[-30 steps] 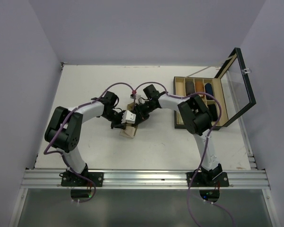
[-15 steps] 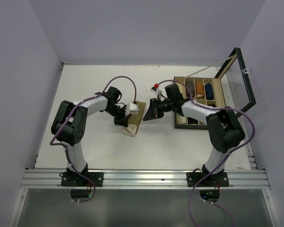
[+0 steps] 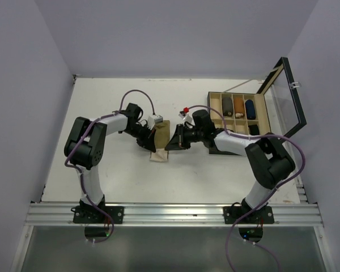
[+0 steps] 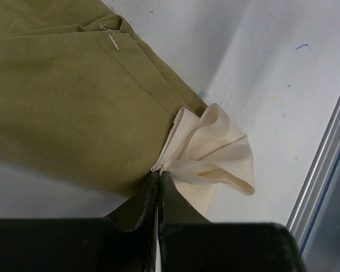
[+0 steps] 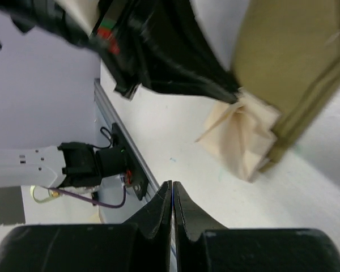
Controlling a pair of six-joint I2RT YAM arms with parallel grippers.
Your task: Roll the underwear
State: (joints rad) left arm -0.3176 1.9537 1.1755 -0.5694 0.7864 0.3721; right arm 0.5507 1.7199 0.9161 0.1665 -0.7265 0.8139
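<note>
An olive-tan underwear (image 3: 161, 136) with a cream waistband (image 3: 158, 156) lies folded on the white table (image 3: 102, 164), left of centre. My left gripper (image 3: 152, 139) is shut, pinching the bunched waistband (image 4: 215, 153) where it meets the olive cloth (image 4: 62, 96); its tips (image 4: 158, 174) meet on the fabric. My right gripper (image 3: 170, 144) hovers just right of the underwear, shut with nothing between its fingers (image 5: 171, 190). From the right wrist, the underwear (image 5: 289, 56), its waistband (image 5: 243, 136) and the left gripper (image 5: 175, 62) show ahead.
A wooden compartment box (image 3: 215, 122) stands at the right, its glass lid (image 3: 283, 105) propped open, with rolled dark items in its sections. The metal rail (image 3: 175, 212) runs along the near table edge.
My right gripper, which had drawn back to the right, has swung left again to the underwear's edge and closed. The left gripper stays pinched on the waistband and has shifted slightly away from the rail.
</note>
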